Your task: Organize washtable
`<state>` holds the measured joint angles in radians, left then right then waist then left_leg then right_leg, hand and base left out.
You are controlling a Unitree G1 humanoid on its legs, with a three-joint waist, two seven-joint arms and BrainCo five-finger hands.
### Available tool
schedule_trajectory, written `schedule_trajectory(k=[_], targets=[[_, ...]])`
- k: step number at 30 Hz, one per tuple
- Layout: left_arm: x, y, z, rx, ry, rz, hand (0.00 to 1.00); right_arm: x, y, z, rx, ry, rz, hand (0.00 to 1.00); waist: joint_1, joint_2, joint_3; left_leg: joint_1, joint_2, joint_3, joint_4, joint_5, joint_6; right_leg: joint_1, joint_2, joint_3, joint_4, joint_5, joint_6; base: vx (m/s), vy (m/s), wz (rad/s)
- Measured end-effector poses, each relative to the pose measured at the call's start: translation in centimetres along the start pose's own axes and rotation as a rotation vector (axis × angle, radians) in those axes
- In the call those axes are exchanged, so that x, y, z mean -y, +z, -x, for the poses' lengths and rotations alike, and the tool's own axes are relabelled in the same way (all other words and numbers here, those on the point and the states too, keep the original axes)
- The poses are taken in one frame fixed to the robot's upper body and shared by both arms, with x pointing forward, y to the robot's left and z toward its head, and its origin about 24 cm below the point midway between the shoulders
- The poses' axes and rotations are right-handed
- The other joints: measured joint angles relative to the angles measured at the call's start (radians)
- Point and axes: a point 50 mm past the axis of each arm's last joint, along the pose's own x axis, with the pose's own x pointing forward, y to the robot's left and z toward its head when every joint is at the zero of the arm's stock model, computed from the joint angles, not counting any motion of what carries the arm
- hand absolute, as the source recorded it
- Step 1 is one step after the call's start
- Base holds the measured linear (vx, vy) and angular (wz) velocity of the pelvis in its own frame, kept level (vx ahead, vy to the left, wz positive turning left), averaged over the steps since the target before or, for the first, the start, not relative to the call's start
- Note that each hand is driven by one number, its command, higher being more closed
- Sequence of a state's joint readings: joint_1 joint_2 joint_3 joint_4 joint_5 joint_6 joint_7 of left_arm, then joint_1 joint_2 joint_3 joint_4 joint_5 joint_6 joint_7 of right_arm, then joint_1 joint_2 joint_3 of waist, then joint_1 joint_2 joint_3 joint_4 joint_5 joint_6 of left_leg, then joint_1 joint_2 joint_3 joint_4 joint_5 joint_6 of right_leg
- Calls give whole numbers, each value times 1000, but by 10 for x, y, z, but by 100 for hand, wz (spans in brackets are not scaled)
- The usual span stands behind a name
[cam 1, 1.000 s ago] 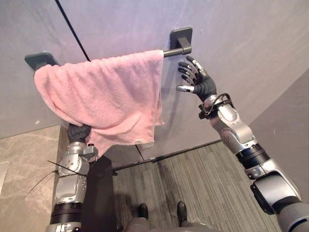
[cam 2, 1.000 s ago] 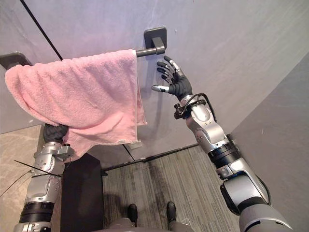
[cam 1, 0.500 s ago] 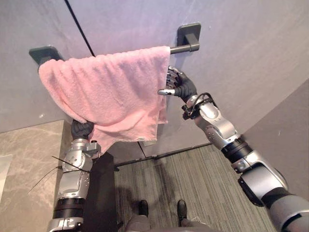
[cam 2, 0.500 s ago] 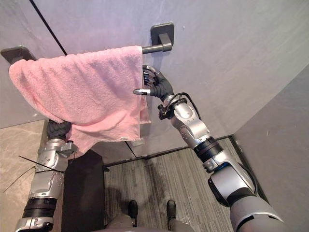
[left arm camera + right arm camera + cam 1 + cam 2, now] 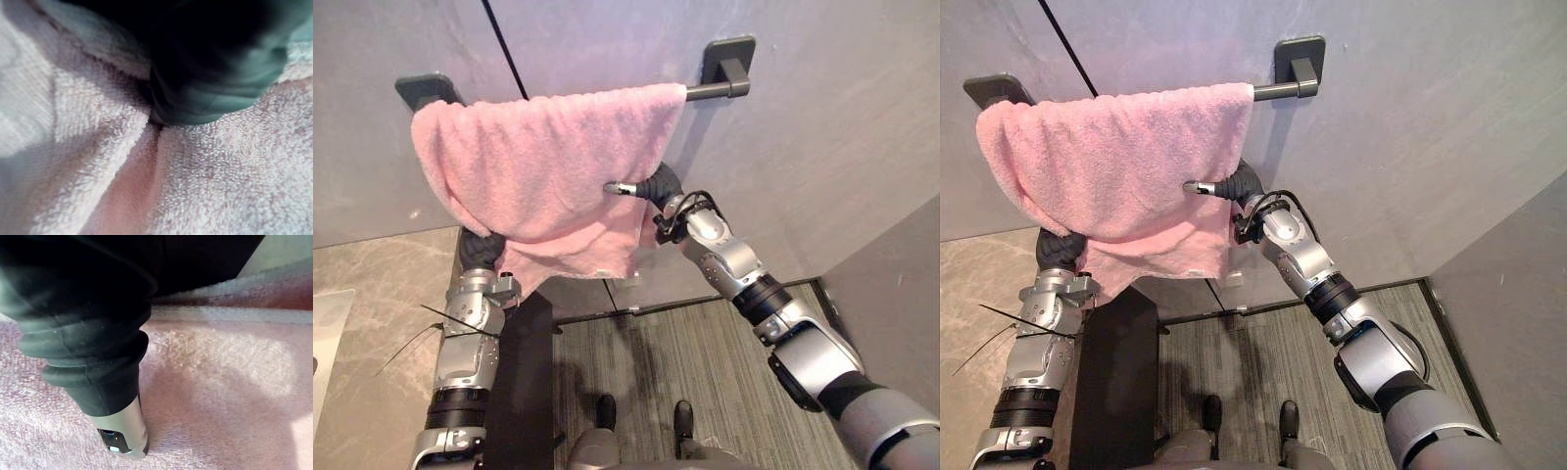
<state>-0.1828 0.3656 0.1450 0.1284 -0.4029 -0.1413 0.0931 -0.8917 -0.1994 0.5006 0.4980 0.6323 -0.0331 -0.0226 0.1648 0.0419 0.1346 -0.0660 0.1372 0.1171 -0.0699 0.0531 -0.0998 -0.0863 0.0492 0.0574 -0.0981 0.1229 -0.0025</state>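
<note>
Where the pink towel (image 5: 548, 162) hangs over the dark wall bar (image 5: 710, 92), the right hand (image 5: 658, 184) meets its right edge, thumb on front, fingers hidden behind. The left hand (image 5: 481, 250) is tucked under the lower-left fold; neither grip can be told.

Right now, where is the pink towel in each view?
Left eye view: towel hangs over the wall bar, upper centre.
Right eye view: same towel, upper left.
Left wrist view: pink cloth past the left hand.
Right wrist view: pink cloth past the right hand.
Shared landmark: right hand at the towel's right edge.
</note>
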Motion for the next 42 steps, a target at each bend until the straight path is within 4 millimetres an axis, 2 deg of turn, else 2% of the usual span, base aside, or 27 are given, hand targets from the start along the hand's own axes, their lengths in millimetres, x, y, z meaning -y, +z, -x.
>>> schedule_trajectory(k=[5,11,16,20,23,29,32,42], targets=[[0,0,0,1,1,-1,100,8,7,-1,31,-54,4,100,10,0,0,0,-1,-2,0,1,1,0,-1,-1,0,0,0,-1,12,1],[0,0,0,2,-2,-3,100,9,8,-1,35,-66,31,100,7,0,0,13,-1,1,0,2,0,12,-1,2,0,0,0,-2,11,-1],[2,5,-2,19,-12,0,100,12,2,4,30,-85,5,100,-3,0,0,24,-1,18,-1,1,0,16,-1,19,0,1,-1,-13,31,-7],[5,9,-6,36,-20,5,100,10,7,5,51,-80,-2,100,-16,0,0,29,-1,26,-2,1,0,16,-1,29,0,3,-4,-10,36,-9],[12,11,-9,48,-45,10,100,17,4,9,51,-108,-22,100,-19,0,0,32,-1,34,-2,1,0,15,0,34,0,4,-5,0,28,-8],[15,13,-11,53,-52,13,100,18,4,9,51,-112,-23,100,-42,0,0,40,-1,53,-6,1,0,13,1,52,0,5,-6,12,34,-9],[16,14,-12,59,-55,15,100,19,4,10,50,-115,-19,100,-42,1,1,42,-1,56,-7,1,0,13,1,53,0,5,-5,2,21,-3],[20,3,-8,21,-36,52,100,20,2,12,50,-118,-21,100,-39,3,2,41,-2,52,-8,1,0,13,0,50,0,5,-5,0,13,0]])
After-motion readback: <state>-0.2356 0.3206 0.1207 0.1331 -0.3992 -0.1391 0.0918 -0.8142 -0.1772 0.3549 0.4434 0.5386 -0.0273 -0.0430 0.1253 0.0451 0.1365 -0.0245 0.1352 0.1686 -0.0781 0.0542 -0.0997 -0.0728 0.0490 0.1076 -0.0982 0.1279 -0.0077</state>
